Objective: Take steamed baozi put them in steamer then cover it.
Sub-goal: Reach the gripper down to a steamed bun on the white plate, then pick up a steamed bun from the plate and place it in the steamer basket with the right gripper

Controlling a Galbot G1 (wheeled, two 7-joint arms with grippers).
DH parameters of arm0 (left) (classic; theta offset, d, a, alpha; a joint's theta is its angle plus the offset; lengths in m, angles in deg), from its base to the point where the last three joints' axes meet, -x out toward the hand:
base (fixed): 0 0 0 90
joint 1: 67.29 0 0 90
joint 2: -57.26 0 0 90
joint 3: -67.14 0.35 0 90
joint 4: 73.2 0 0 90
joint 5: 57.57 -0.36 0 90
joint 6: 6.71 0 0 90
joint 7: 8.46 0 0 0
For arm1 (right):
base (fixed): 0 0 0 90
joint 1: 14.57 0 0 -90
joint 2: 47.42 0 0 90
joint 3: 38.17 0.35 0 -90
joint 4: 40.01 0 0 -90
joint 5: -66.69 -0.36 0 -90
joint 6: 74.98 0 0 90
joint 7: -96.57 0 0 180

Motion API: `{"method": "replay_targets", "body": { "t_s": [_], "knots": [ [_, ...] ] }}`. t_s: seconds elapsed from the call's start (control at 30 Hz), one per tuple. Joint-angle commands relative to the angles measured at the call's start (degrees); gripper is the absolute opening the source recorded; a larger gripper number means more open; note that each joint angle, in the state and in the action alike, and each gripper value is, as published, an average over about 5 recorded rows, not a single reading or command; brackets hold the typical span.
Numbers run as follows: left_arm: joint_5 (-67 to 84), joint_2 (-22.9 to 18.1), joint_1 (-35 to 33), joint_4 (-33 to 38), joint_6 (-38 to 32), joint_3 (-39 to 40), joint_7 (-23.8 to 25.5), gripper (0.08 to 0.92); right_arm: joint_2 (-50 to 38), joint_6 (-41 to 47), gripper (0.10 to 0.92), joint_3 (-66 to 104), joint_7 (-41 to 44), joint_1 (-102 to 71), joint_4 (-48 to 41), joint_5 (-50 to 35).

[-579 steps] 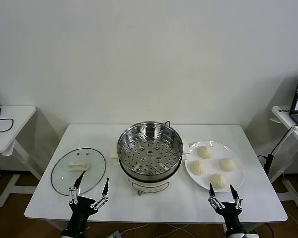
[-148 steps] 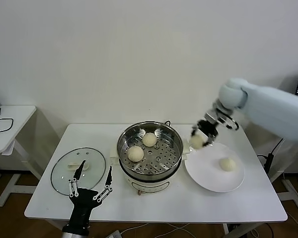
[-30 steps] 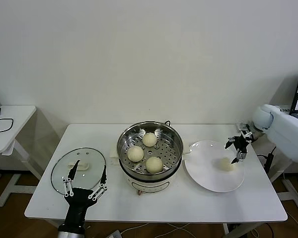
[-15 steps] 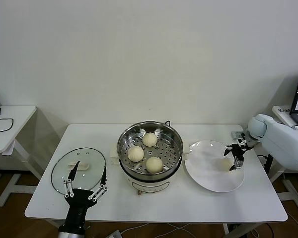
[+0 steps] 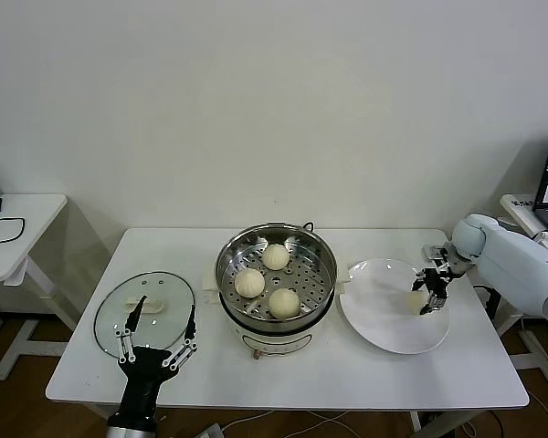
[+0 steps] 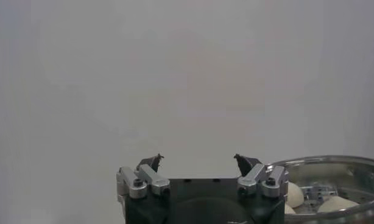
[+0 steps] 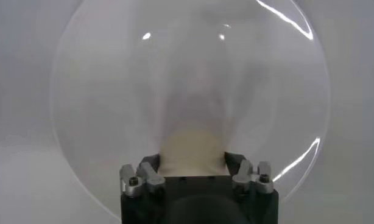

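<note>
Jaws spread wide, the left gripper (image 5: 155, 327) idles at the tabletop's (image 5: 82, 347) near edge. Farther back, three steamed baozi (image 5: 284, 302) sit in the steamer (image 5: 276, 278); the right gripper's (image 5: 430, 294) jaws straddle the fourth baozi (image 7: 192, 153) on the plate (image 5: 384, 319).

The right claw (image 5: 429, 294) hides part of the last baozi (image 7: 192, 152) on the plate (image 5: 384, 315); the left wrist view crops the steamer (image 6: 333, 182)
</note>
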Motion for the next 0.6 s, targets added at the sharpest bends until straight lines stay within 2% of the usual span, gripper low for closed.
{"method": "replay_targets", "body": {
  "t_s": [0.03,0.13,0.3,0.6],
  "knots": [
    [0.0,0.1,0.1,0.1,0.1,-0.1,0.0,0.823,-0.6,0.2,0.667,-1.2,0.5,2.1,1.7,-0.2],
    [0.1,0.2,0.3,0.2,0.1,-0.1,0.0,0.823,-1.8,0.3,0.662,-3.8,1.9,6.2,4.5,-2.2],
    [0.2,0.8,0.9,0.4,0.3,-0.1,0.0,0.823,-3.6,2.8,0.654,-16.7,5.9,20.3,15.3,-9.5],
    [0.1,1.2,1.2,0.8,0.8,0.1,-0.3,0.823,0.8,9.7,0.650,-32.0,5.8,41.1,34.2,-24.0]
  ]
}}
